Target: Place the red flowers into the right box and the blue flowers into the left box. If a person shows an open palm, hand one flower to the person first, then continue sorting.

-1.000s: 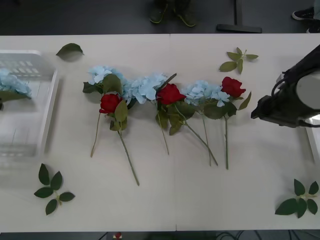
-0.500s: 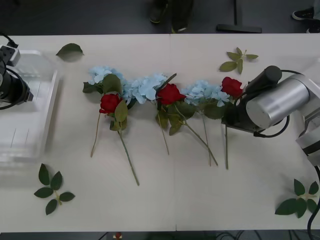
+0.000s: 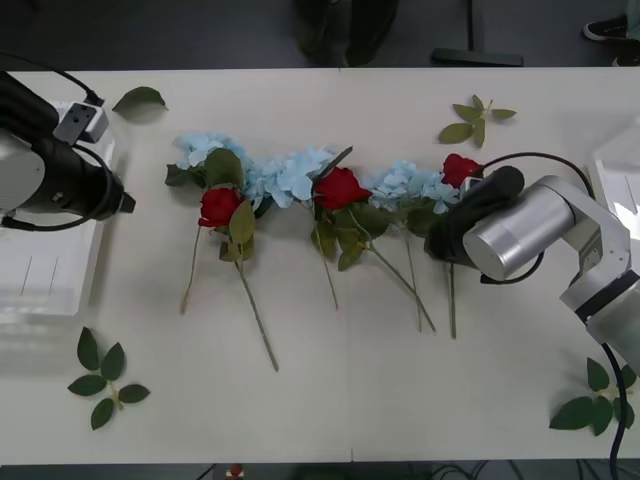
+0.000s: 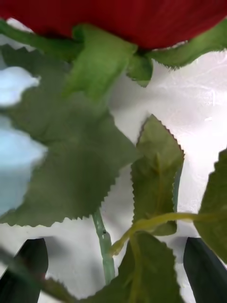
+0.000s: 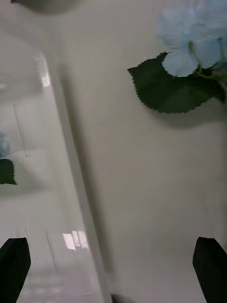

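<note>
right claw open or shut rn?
Open. In the right wrist view both black fingers sit at the corners, the rose stem between them untouched. The right claw hovers over the rightmost rose.

three red flowers (image 3: 341,187) and three blue flowers (image 3: 292,175) lie flat in a row across my table, heads away from me, stems toward me, blooms overlapping. the left box (image 3: 48,280), translucent white, sits at my left edge.

Matt cream table (image 3: 400,380), translucent glossy plastic left box (image 3: 60,290), brushed-metal right forearm (image 3: 515,238), cloth-like serrated leaves (image 4: 80,161)
</note>
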